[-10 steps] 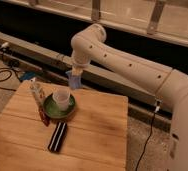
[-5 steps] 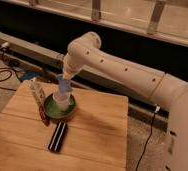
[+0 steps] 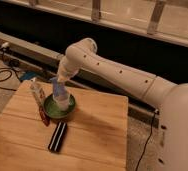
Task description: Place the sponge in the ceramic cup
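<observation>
Since half a second ago my hand (image 3: 58, 85) has come down and now sits right over the ceramic cup (image 3: 62, 104). It is pinching the blue sponge (image 3: 57, 91), whose lower end reaches the cup's mouth. The cup stands in a green bowl (image 3: 49, 107) near the table's (image 3: 99, 131) far edge, toward the left. A white bottle (image 3: 36, 93) stands just beside the bowl on its left, with a red thing (image 3: 44, 118) below it, and a black bar (image 3: 57, 136) lies nearer the front edge. The table's right half is bare, so there is room on that side. My arm reaches in from the right, elbow high, forearm dropping steeply to the cup.
</observation>
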You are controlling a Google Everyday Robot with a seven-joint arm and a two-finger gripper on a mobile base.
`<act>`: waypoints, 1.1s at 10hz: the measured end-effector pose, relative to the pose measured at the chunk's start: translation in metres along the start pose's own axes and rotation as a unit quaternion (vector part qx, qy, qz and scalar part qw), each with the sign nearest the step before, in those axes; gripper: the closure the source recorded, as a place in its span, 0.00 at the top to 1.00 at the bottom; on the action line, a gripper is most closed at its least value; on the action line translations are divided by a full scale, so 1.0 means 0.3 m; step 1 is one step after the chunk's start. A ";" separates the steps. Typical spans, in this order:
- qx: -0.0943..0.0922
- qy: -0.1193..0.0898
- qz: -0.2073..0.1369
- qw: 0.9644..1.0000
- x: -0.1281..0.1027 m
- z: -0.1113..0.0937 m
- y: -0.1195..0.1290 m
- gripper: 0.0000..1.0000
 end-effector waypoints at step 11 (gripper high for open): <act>0.003 -0.009 0.001 1.000 0.026 0.025 -0.011 0.75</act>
